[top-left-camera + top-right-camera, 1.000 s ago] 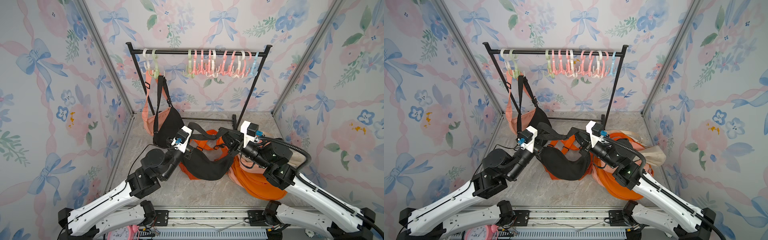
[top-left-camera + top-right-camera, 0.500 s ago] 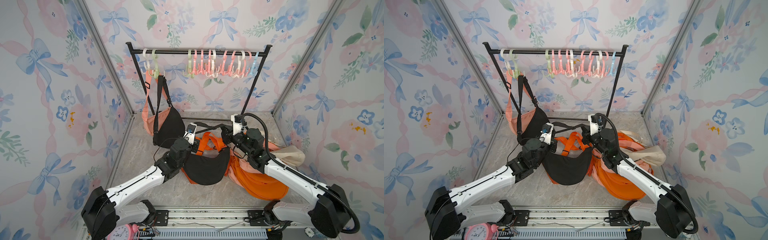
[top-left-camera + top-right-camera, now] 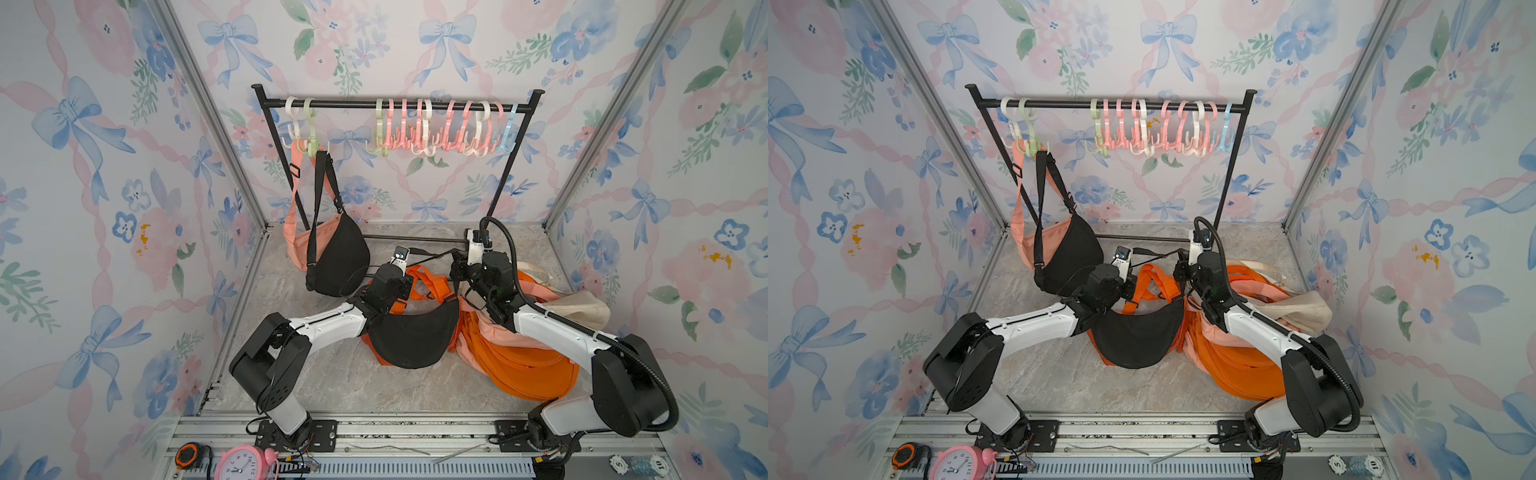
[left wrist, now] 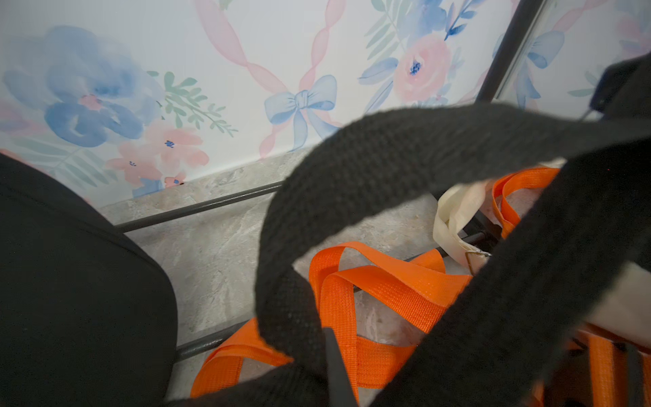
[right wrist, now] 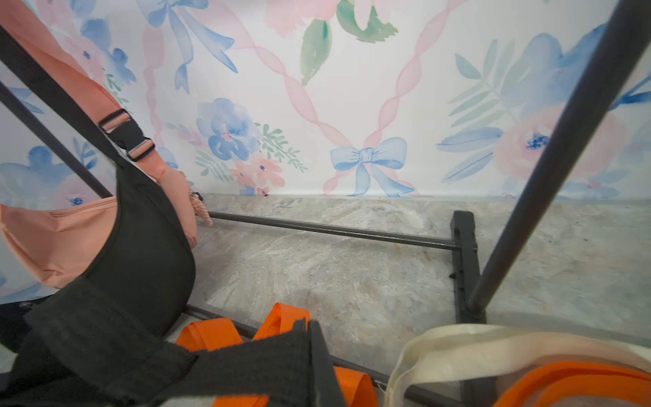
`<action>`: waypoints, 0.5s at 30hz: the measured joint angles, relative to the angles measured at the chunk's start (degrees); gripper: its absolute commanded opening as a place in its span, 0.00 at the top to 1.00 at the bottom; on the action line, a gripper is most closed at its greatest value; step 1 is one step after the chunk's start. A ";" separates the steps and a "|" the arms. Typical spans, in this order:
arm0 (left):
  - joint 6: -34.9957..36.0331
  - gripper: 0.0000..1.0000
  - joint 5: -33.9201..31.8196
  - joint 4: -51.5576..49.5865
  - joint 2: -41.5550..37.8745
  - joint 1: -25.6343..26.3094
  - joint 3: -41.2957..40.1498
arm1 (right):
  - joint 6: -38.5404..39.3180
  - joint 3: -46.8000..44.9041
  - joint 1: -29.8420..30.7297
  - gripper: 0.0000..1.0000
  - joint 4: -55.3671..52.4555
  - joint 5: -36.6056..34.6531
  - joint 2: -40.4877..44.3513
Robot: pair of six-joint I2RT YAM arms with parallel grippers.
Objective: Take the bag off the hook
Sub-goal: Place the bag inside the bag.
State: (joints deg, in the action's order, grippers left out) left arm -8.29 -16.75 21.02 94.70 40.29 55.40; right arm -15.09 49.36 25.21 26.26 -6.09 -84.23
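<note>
Both arms have dropped from a raised, drawn-back pose to a low, forward reach. Left of centre in a top view, the left gripper [image 3: 409, 264] is clamped on the black strap [image 4: 387, 141]. The black crescent bag [image 3: 415, 336] it belongs to is on no hook. It lies at centre frame on the marble floor [image 3: 332, 386], over orange bags [image 3: 519, 374]. Just right, the right gripper [image 3: 457, 266] pinches the same strap, jaws together. The bag looks to be off, so probably only the release remains. At upper left, a hanging black bag [image 3: 340, 257] and a peach bag [image 3: 296, 249] sit on their hooks [image 3: 309, 137]. The readable writing is the numerals on the pink alarm clock [image 3: 245, 463] at lower left, and "5" and "10" on the chips [image 3: 658, 462] at lower right. No brand is legible.
</note>
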 measured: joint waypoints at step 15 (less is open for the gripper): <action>-2.89 0.46 14.03 -10.49 -0.15 -0.04 -0.79 | -3.80 1.44 -5.68 0.46 -0.04 0.46 -8.00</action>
State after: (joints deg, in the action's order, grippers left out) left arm -11.18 -2.72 10.52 94.54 40.25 54.61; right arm -18.90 50.81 19.53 26.22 -5.63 -92.23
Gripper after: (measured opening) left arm 0.526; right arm 0.441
